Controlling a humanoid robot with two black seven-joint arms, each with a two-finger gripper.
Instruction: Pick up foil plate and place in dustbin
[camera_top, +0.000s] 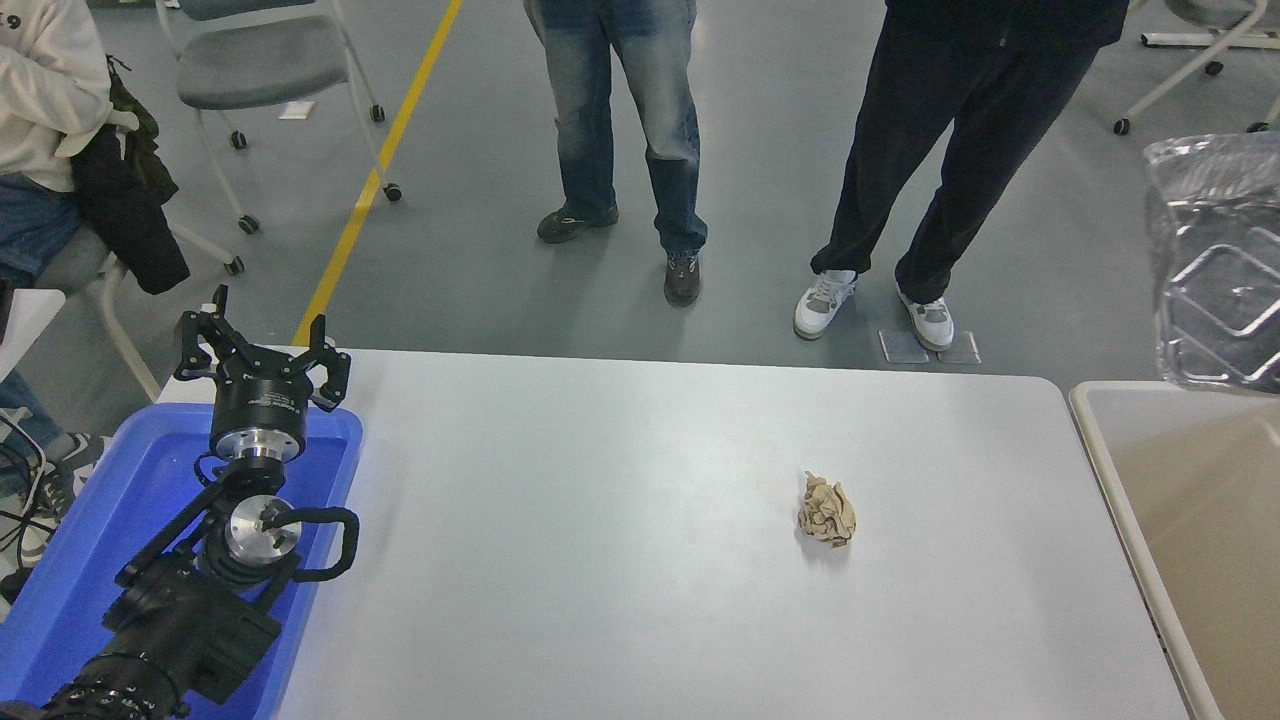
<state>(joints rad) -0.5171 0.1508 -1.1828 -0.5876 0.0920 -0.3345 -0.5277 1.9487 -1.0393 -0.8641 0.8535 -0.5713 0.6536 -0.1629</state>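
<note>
Head view: foil plate (1215, 265) hangs above the dustbin (1180, 500) — right gripper unseen (left gripper (262, 355) parked, jaws spread, empty).

Foil plate (1215, 270) aloft above dustbin (1105, 440) rim, right edge, paper ball (827, 509) on table (620, 560)

A grey floor (480, 250) is seen beyond the far edge of the white table (640, 560), crossed by a yellow line (375, 175) that runs toward the table's far left corner. A grey-seated office chair (265, 65) on castors is placed left of that line. White chair legs on castors (1195, 60) are seen at the upper right. Two small clear floor plates (925, 347) are set just beyond the far edge. A soft glare is reflected from the tabletop.
</note>
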